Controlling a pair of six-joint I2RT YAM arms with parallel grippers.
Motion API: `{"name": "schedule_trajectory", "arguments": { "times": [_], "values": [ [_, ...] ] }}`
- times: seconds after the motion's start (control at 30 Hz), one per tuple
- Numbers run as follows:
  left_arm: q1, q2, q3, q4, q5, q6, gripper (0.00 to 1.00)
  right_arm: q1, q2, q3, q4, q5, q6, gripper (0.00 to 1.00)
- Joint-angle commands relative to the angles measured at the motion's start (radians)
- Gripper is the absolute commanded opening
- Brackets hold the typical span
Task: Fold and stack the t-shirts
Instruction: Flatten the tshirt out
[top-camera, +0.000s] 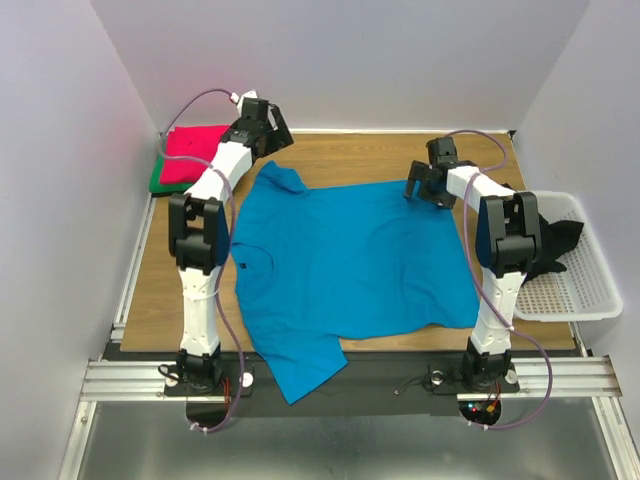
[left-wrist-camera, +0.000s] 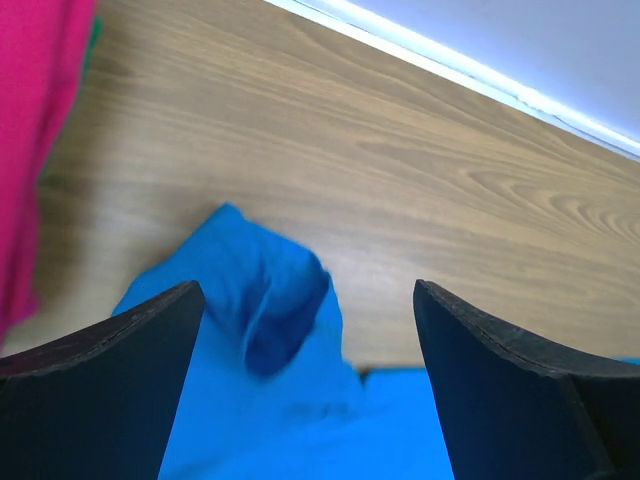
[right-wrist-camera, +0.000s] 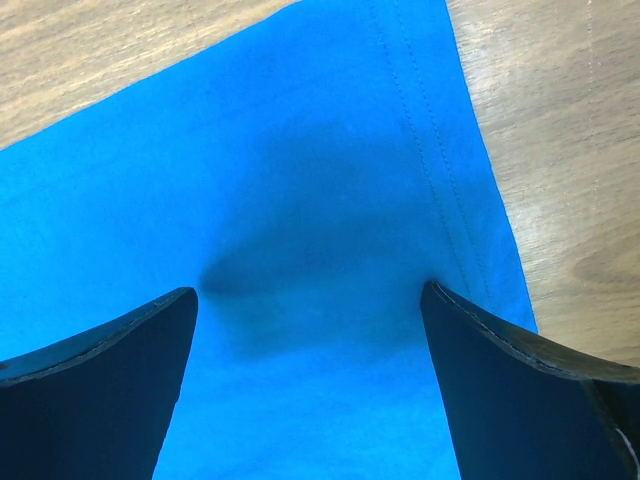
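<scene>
Pale walls enclose a wooden table, fronted by what seems grey metal flooring.

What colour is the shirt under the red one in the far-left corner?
Green shirt, best seen in the top external view.

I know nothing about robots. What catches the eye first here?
A bright blue cloth t-shirt lies spread flat across the wooden table. The left gripper and right gripper are both open at its far edge, over a sleeve and a hem corner. In the far left corner, a folded pinkish red t-shirt sits on a green t-shirt.
</scene>
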Motion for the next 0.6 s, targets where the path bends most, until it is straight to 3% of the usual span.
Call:
{"name": "schedule_trajectory", "arguments": {
  "times": [0.0,0.17,0.57],
  "values": [
    [-0.022,-0.244,-0.196,0.074,-0.016,0.031,0.99,-0.016,-0.025,0.034,0.005,-0.017,-0.004,1.0],
    [-0.057,-0.268,-0.333,0.114,0.014,0.014,0.98,-0.015,-0.068,0.086,0.005,0.004,-0.012,1.0],
    [-0.093,-0.122,-0.341,0.102,0.055,-0.015,0.98,-0.016,0.017,0.16,0.005,0.026,-0.021,1.0]
  ]
}}
